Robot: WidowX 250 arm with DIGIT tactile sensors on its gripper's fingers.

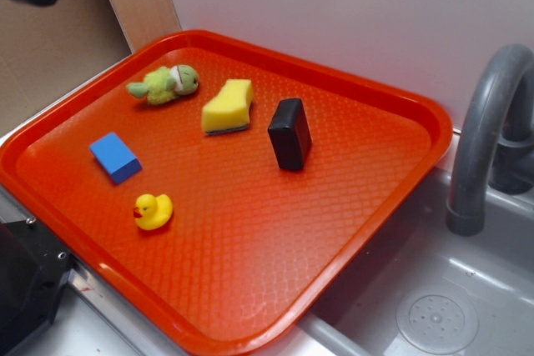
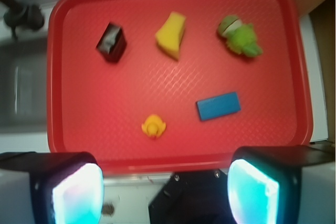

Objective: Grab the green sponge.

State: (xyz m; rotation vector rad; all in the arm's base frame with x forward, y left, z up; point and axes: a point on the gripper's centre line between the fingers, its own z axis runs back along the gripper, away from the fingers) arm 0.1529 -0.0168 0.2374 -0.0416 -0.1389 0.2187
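Wrist view alone shows end effector (image 2: 165,195) spread apart, green sponge (image 2: 171,35) untouched.

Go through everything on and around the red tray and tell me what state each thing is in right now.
green sponge: lying flat, untouched
black block: standing on edge
blue block: lying flat
rubber duck: upright
plush toy: lying down
tool: open, holding nothing
red tray: resting partly over the sink

The gripper (image 2: 165,190) sits at the bottom of the wrist view with its jaws spread wide and nothing between them. Its two fingers (image 2: 76,192) fill the lower left and lower right corners, their inner pads glowing pale cyan.
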